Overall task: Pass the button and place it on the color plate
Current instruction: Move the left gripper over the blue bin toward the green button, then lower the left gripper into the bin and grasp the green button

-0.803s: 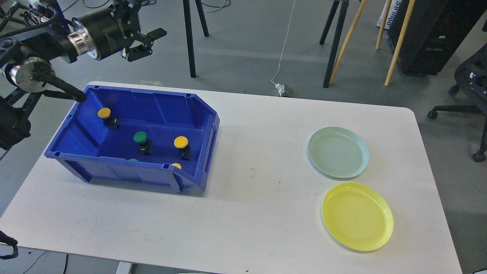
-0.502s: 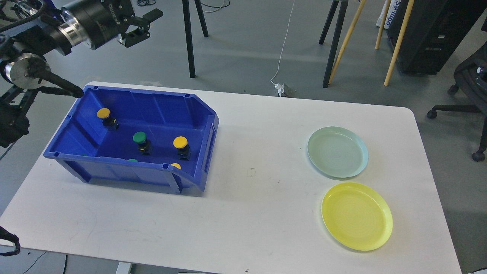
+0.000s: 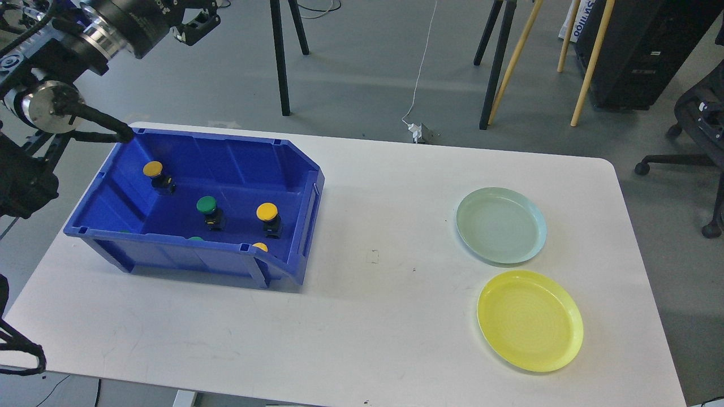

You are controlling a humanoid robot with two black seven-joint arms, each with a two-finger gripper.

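Landmark: blue bin (image 3: 169, 257), left part of the white table (image 3: 367, 316).

Left gripper (image 3: 198, 22) sits at the top edge, above and behind the bin's back-left corner. It has risen since 0.8 s ago, when it hung lower and its upper finger showed in full; now that finger is cut off by the edge, so I cannot tell whether the fingers are apart. It holds nothing that I can see. A black arm link now touches or overlaps the bin's back-left corner, a little further right than before.

Inside the bin, unchanged: yellow button (image 3: 153, 169) near the back-left wall, green button (image 3: 206, 205) mid-floor, second yellow button (image 3: 267, 212) right of it. Caps of others peek over the front wall.

Well right of the bin, both unmoved and bare: pale green plate (image 3: 501, 225), then yellow plate (image 3: 530, 320) nearer the front edge.

Right gripper is out of view.
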